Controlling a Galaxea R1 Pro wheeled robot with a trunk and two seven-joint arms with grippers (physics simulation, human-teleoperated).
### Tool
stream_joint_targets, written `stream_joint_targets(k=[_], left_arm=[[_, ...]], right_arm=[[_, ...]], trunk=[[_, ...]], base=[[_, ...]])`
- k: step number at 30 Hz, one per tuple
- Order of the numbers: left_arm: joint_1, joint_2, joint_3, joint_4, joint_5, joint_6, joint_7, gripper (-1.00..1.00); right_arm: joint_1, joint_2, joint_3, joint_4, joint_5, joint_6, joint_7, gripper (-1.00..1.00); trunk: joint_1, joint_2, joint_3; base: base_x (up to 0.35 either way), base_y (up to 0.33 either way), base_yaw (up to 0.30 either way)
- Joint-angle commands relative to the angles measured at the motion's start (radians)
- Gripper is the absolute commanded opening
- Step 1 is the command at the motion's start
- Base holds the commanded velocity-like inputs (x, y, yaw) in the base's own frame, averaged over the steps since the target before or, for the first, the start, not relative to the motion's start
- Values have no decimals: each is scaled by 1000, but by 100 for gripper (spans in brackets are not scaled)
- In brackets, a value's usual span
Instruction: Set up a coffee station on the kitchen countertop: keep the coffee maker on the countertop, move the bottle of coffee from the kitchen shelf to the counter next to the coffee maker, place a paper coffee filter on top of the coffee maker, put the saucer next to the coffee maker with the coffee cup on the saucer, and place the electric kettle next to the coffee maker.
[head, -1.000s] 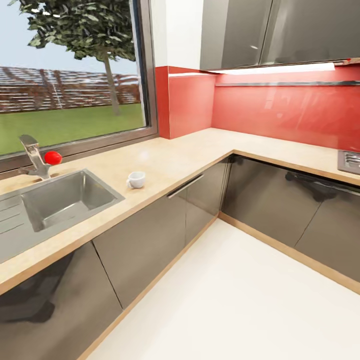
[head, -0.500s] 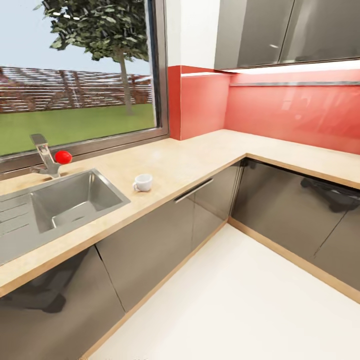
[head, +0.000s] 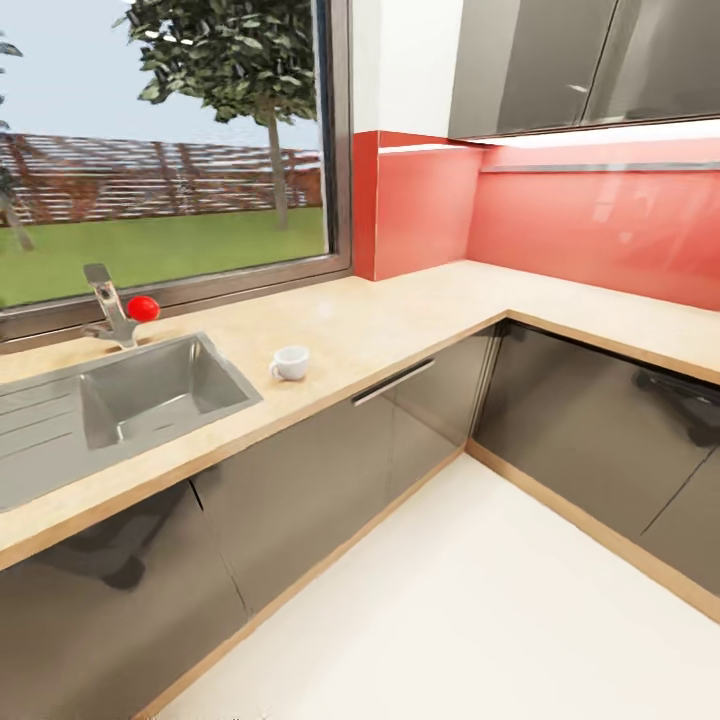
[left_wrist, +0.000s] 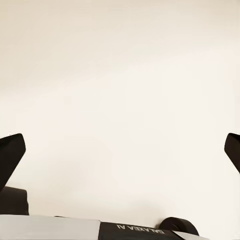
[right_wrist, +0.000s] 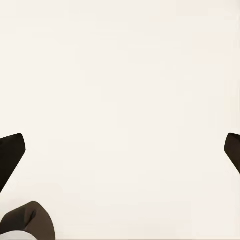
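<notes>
A small white coffee cup (head: 291, 362) stands on the light-brown kitchen countertop (head: 400, 320), just right of the inset grey sink (head: 150, 395). In the left wrist view my left gripper (left_wrist: 120, 150) is open, its dark fingertips (left_wrist: 10, 155) wide apart over pale floor with nothing between them. My right gripper (right_wrist: 120, 150) is open too in the right wrist view, its fingertips (right_wrist: 11, 150) spread at the picture's two sides above the same pale floor.
The countertop runs in an L along a red backsplash (head: 560, 225) under grey wall cabinets (head: 560, 65). A tap with a red knob (head: 142, 308) stands behind the sink, under a window. Glossy grey cabinet fronts (head: 330, 470) line the cream floor (head: 480, 600).
The head camera has swung left, so the sink, cup and corner have all shifted right in the picture. The cup itself has stayed put on the countertop.
</notes>
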Motion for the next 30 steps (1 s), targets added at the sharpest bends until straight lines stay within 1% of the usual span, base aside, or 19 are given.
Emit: stream_joint_targets(k=[1,20,30], left_arm=[[-1,0,2,2,1,-3,-4,100],[-1,0,1,2,1,-3,-4,100],[-1,0,1,2,1,-3,-4,100]], right_arm=[[-1,-1,7,1,-11,-5,3,100],[0,-1,8,1,-10,-5,3,100],[-1,-1,8,1,-10,-5,3,100]], trunk=[[0,0,-1],[0,0,-1],[0,0,-1]], base=[[0,-107,232],[5,-28,260],[154,-223,70]])
